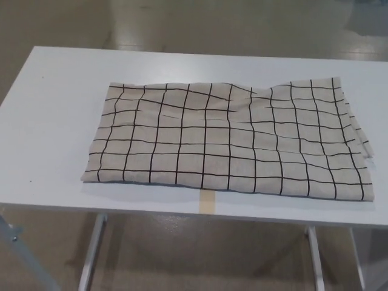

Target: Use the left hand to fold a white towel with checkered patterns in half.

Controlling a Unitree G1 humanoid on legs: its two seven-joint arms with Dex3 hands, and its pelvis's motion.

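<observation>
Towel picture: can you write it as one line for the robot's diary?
towel: flat on white table, looks doubled | tan strip: at near edge | hands: not in view

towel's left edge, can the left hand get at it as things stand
Probably yes: the towel lies flat on the white table with nothing on or beside it, its left edge uncovered. The left hand itself is out of view.

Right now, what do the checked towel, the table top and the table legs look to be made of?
Towel: woven cloth, likely cotton or linen, matte off-white with black grid lines; it ripples and shows layered edges at the right.
Table top: smooth white board, probably laminate, with a faint sheen.
Table legs: pale metal by their look.
</observation>
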